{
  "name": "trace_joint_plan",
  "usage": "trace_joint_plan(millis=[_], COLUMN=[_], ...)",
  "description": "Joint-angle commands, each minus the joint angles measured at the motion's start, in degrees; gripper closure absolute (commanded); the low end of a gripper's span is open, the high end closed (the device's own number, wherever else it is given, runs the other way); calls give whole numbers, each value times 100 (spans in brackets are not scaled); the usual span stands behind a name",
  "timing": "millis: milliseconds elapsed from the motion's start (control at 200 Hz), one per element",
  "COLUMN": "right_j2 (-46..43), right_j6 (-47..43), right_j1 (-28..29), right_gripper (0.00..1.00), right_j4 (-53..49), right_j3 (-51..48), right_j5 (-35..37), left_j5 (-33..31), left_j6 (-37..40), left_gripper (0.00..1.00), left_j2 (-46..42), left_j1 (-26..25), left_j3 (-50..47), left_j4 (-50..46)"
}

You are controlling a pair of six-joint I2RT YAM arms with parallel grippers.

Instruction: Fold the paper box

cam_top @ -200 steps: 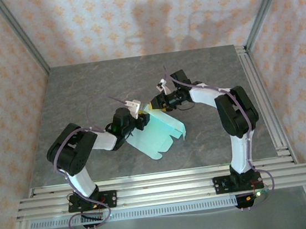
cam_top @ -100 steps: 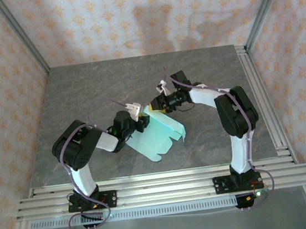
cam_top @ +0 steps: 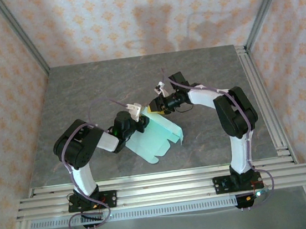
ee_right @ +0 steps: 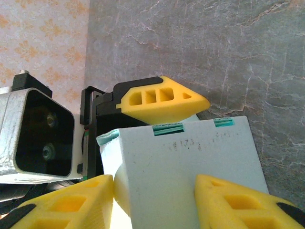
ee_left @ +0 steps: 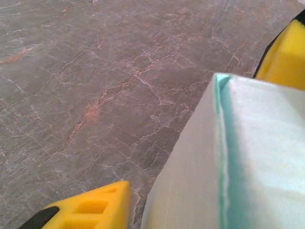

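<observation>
Shifting slightly leftward since the earlier view, the paper box point(cam_top: 157, 137) is sitting mid-counter point(cam_top: 209, 71) between both arms. The right pincer point(ee_right: 155, 183) is gripping one panel across its width, half spread. The left pincer point(ee_left: 200, 124) is straddling the folded edge; whether it is clamping cannot be told. Faint print on the card is staying unreadable.

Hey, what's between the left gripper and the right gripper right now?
The paper box: top view shows its far corner between left gripper and right gripper; right wrist view shows card between them.
</observation>
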Motion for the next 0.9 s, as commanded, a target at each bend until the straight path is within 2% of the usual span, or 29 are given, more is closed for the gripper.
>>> trace_joint_plan(millis=[0,50,235,265,435,465,716,896], right_j2=[16,28,82,73,-63,-92,-455,-872], right_j6=[-61,-94,-144,-140,-109,-90,318,955], right_j1=[61,60,55,56,56,59,-87,-478], right_gripper=[53,53,53,53,52,52,47,46], right_j4=[-288,-354,-524,-513,-358,-317,342,1157], right_j3=[82,121,236,243,160,138,-148,-583], right_j5=[30,55,164,163,173,182,540,927], left_j5=[-31,-26,50,63,106,113,212,625], left_j6=[164,174,182,188,196,195,205,228], left_gripper=[75,79,83,90,95,100,100,100], left_j2=[64,55,-49,-61,-195,-223,-511,-680], left_j1=[-31,-32,-26,-27,-25,-26,-20,-7], left_j3=[82,83,16,15,16,24,-10,117], left_j4=[229,229,29,14,-135,-161,-340,-674])
